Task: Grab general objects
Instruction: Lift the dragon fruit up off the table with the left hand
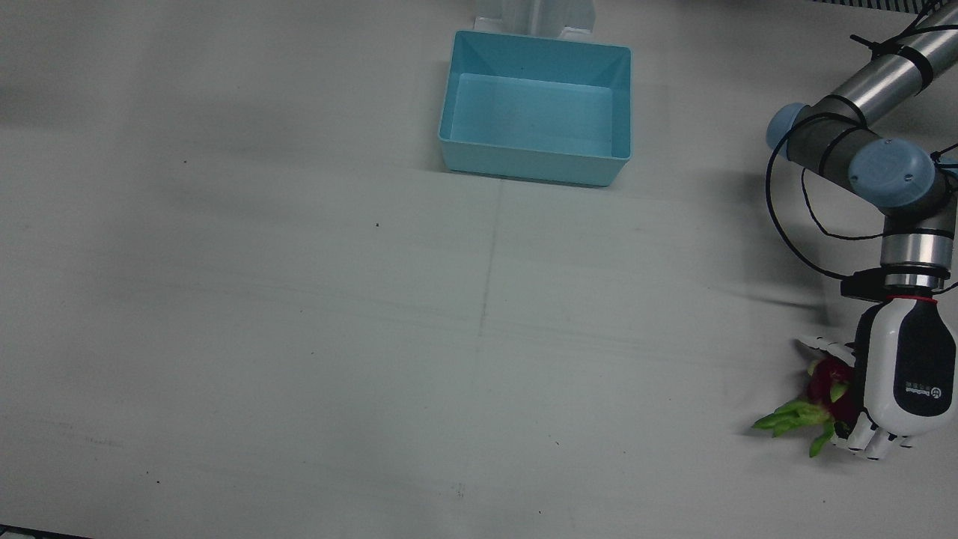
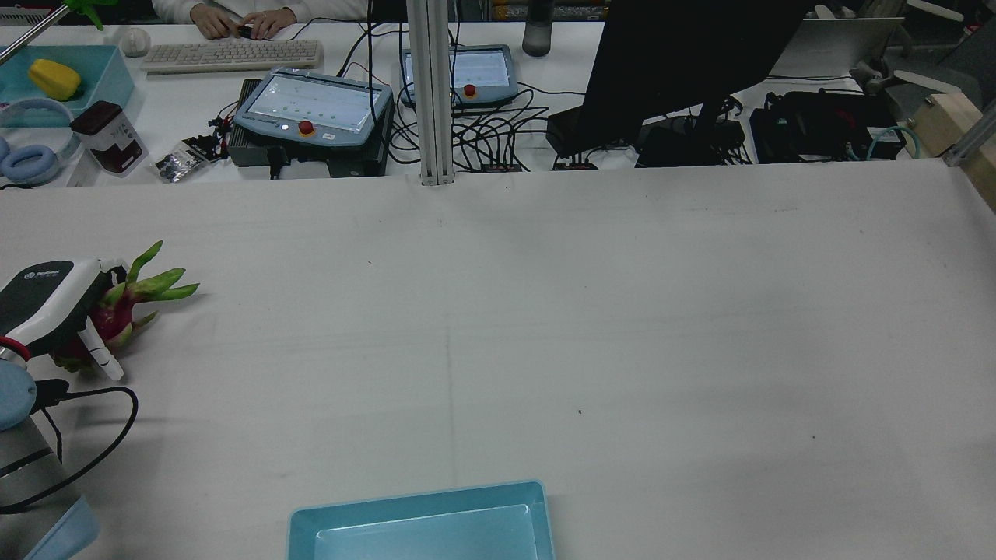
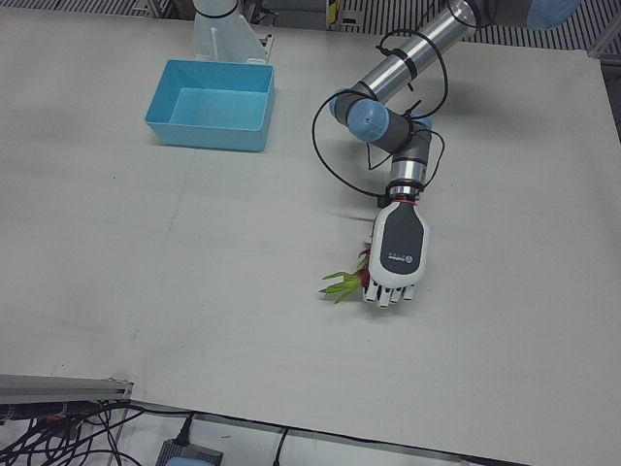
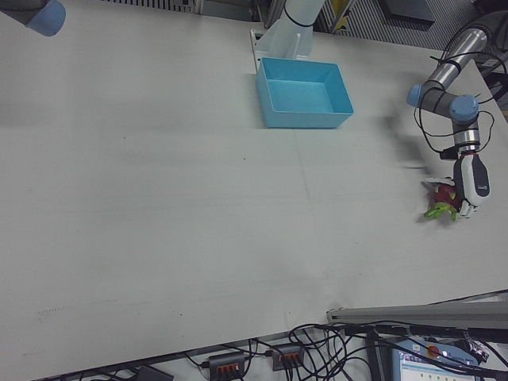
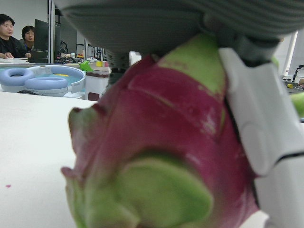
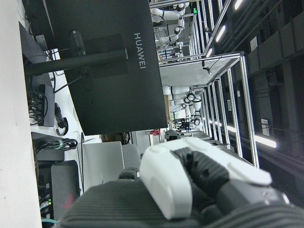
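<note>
Left robot hand (image 1: 902, 382) clamped on dragon fruit (image 1: 823, 400); leafy tip points toward table centre.

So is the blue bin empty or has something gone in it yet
Empty. The front view shows the blue bin's bare floor; the dragon fruit lies far off under the left hand.

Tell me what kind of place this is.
Probably a robotics lab. A robot arm works over a broad white table, its left hand on a dragon fruit. Behind the table stand teach pendants, a keyboard and tangled cables.
</note>
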Robot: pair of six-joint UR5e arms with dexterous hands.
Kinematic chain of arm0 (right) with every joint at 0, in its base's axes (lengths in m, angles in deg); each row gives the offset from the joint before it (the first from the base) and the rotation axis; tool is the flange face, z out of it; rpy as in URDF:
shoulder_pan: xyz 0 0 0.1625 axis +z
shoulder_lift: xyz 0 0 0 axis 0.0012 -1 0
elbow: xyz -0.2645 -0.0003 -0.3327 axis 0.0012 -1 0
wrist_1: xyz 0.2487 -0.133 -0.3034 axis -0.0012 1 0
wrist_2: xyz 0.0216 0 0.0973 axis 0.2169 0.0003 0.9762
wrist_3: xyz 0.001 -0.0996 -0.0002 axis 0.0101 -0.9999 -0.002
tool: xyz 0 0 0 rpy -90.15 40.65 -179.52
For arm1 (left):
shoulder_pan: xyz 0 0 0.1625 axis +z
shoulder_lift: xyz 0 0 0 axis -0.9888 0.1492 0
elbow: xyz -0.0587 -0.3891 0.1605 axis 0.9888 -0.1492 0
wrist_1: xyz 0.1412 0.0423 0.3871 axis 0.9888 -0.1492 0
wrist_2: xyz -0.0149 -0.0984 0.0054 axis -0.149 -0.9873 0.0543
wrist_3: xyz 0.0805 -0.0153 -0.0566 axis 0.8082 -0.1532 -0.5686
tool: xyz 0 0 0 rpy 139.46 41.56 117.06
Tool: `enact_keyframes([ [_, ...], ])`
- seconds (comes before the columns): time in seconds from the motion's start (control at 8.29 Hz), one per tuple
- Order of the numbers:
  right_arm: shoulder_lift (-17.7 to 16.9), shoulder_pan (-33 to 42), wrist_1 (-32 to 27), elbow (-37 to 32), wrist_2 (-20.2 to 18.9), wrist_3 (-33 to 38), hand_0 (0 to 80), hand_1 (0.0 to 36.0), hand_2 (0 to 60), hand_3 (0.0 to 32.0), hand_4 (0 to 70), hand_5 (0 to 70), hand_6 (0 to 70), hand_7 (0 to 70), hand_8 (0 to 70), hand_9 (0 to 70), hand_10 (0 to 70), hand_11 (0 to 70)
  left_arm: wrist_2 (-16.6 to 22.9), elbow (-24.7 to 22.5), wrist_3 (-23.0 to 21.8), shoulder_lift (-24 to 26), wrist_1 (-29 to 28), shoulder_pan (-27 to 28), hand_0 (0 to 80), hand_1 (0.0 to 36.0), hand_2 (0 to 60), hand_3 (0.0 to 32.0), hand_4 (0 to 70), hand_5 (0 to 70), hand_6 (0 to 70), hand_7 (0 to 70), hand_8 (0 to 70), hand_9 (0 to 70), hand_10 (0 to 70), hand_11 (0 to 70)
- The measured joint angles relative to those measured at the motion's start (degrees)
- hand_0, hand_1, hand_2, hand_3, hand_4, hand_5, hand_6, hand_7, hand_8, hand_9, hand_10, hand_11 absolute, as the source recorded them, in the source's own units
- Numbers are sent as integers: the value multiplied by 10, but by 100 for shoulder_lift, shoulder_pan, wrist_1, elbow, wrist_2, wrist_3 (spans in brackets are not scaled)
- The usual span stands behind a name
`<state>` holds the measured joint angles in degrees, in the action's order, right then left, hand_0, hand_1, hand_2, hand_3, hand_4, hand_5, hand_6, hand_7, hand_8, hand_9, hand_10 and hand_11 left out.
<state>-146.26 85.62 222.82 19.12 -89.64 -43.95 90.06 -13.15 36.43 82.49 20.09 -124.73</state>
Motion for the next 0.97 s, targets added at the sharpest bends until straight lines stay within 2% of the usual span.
enact_keyframes([
  [0.36, 0, 0, 0, 2, 0, 0, 0, 0, 0, 0, 0, 0, 0, 0, 0, 0, 0, 0, -200, -727, -3, -47, 316, -26, 468, 251, 600, 0, 307, 700, 700, 679, 538, 499, 700, 700],
  [0.72, 0, 0, 0, 9, 0, 0, 0, 0, 0, 0, 0, 0, 0, 0, 0, 0, 0, 0, -222, -2237, -30, -55, 1125, -81, 438, 197, 600, 0, 269, 700, 700, 614, 517, 484, 700, 700],
  [0.84, 0, 0, 0, 11, 0, 0, 0, 0, 0, 0, 0, 0, 0, 0, 0, 0, 0, 0, -88, -2715, -44, -39, 1317, -85, 430, 183, 600, 0, 272, 700, 686, 596, 504, 466, 700, 700],
  [0.97, 0, 0, 0, 11, 0, 0, 0, 0, 0, 0, 0, 0, 0, 0, 0, 0, 0, 0, 264, -3012, -57, -6, 1415, -85, 436, 181, 600, 0, 284, 700, 684, 599, 502, 464, 700, 700],
])
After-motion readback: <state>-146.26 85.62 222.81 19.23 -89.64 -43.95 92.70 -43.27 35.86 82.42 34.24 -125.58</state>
